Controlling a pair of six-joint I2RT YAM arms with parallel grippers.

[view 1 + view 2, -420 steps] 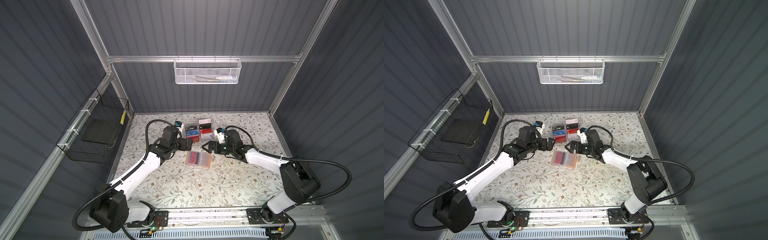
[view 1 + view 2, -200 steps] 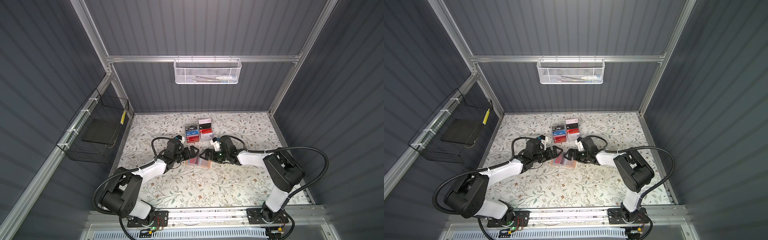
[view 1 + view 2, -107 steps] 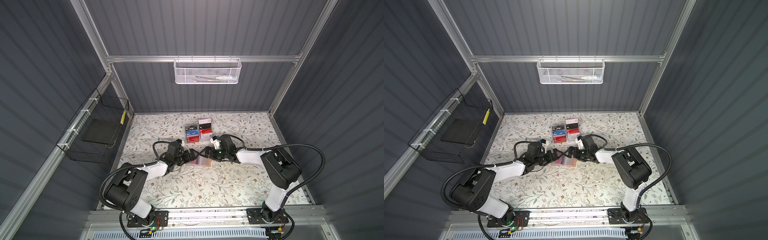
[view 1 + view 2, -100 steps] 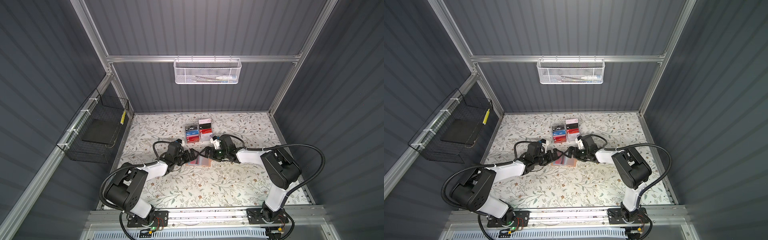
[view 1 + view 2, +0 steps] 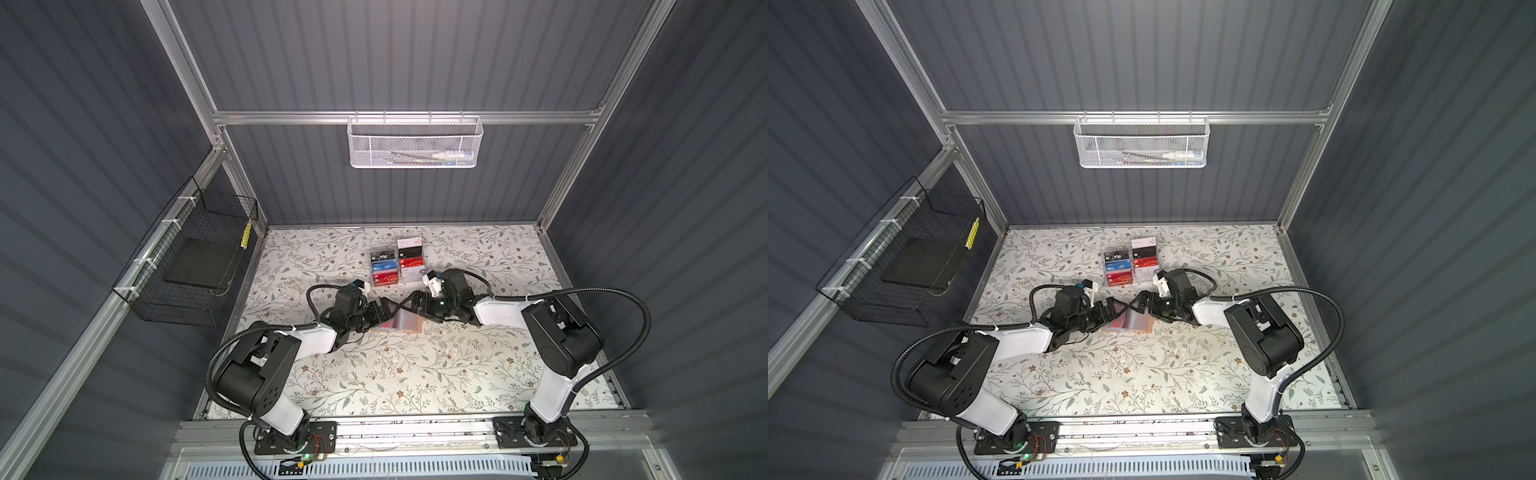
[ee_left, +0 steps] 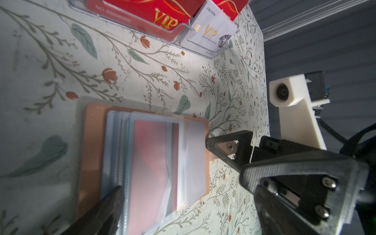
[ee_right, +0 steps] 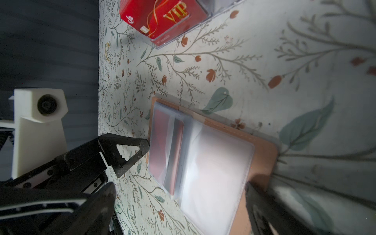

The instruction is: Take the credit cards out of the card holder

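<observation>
**Left arm** [image 5: 291,338]: folded low, with the elbow block raised near the front rail and the forearm laid almost level toward mid-table.

**Left gripper** [image 5: 384,312]: the fingers are spread wide and hold nothing. It sits at the left end of the card holder. The right wrist view shows one of its fingers [image 7: 142,145] with its tip right at the holder's edge; whether it touches cannot be told.

**Right arm** [image 5: 498,312]: a mirrored pose, with the elbow high at the right and the forearm reaching in toward the centre.

**Right gripper** [image 5: 415,305]: the fingers are spread wide and empty. It faces the left gripper across the holder. One of its fingers [image 6: 212,143] stands with its tip against the holder's right edge.

**Card holder** [image 6: 91,146]: peach-tan, lying open and flat on the floral tablecloth [image 5: 395,374] at mid-table. It is just in front of the clear acrylic card rack [image 6: 175,37], apart from it.

**Plastic sleeves** [image 6: 193,152]: fanned across the open cover.

**Red card** [image 6: 154,162]: lodged inside a sleeve on the holder's left half.

**Obscured**
- In both top views the two grippers cover the holder's far part.
- Frosted plastic blurs the red card's lettering.
- The number of cards under the stacked sleeves cannot be told.
- Each wrist camera's own fingers are cut off by the frame edge and out of focus.
</observation>
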